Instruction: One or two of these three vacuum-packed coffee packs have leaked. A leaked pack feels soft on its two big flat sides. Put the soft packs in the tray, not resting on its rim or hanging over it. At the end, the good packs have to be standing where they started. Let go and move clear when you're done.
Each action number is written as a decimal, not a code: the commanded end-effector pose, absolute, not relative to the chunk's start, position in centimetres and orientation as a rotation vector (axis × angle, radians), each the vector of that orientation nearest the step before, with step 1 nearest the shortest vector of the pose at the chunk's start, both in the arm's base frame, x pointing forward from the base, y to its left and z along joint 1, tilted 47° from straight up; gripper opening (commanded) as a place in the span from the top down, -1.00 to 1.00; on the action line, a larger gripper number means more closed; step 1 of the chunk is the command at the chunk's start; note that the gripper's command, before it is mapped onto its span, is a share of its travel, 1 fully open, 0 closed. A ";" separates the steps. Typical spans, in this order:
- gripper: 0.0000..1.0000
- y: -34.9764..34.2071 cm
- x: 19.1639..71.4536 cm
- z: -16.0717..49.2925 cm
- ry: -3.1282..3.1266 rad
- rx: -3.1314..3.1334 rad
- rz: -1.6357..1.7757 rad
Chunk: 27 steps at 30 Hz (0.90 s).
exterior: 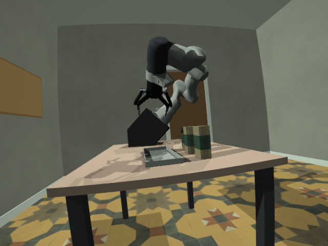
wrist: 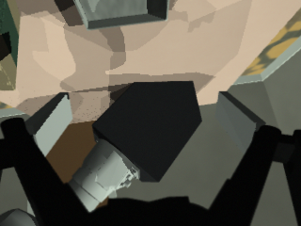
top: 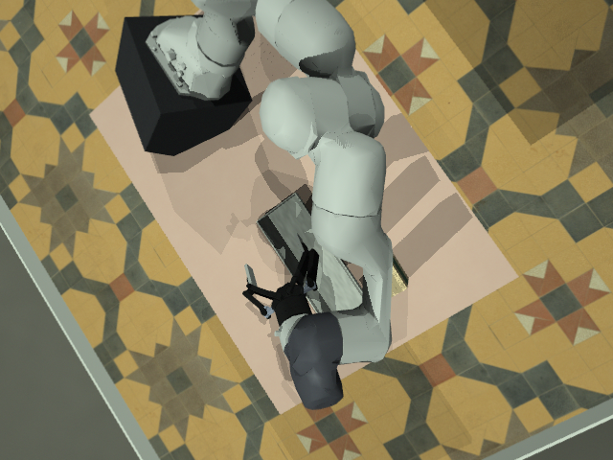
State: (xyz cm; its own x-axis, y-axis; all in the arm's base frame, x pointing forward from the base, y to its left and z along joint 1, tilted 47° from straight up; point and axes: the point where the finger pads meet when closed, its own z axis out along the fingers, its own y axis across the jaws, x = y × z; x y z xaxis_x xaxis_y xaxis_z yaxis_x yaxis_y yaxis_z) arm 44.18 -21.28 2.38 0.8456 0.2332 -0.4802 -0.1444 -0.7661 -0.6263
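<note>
Three tan packs with green bands stand upright in a row right of the tray: the near pack [exterior: 202, 143] [top: 398, 281], the middle pack [exterior: 188, 140] and the far pack [exterior: 182, 140], partly hidden. The arm hides all but the near one's edge in the top view. Part of a pack [wrist: 8, 71] shows at the wrist view's left edge. The grey tray [top: 341, 283] [exterior: 164, 162] [wrist: 127, 22] lies flat; nothing shows in its visible part. My gripper [top: 277, 260] [exterior: 152, 111] [wrist: 144, 104] is open and empty, high above the table. Softness cannot be seen.
The black base block [top: 197, 124] [exterior: 145, 132] [wrist: 155, 122] stands at the table's far end. The pink table [top: 208, 208] [exterior: 105, 171] carries the tray and packs. My forearm [top: 349, 188] hangs over the tray and pack row in the top view.
</note>
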 end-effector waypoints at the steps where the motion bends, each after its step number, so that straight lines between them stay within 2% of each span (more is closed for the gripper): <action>1: -1.00 -21.3 44.3 2.3 -0.014 -2.353 0.736; 27: -1.00 -20.9 45.7 4.2 0.033 -2.416 0.757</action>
State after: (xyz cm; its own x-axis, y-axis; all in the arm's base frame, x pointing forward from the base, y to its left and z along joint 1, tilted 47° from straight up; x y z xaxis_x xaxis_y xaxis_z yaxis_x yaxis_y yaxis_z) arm 45.64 -20.89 4.34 0.8395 0.1672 -0.5169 -0.1752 -0.8173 -0.5489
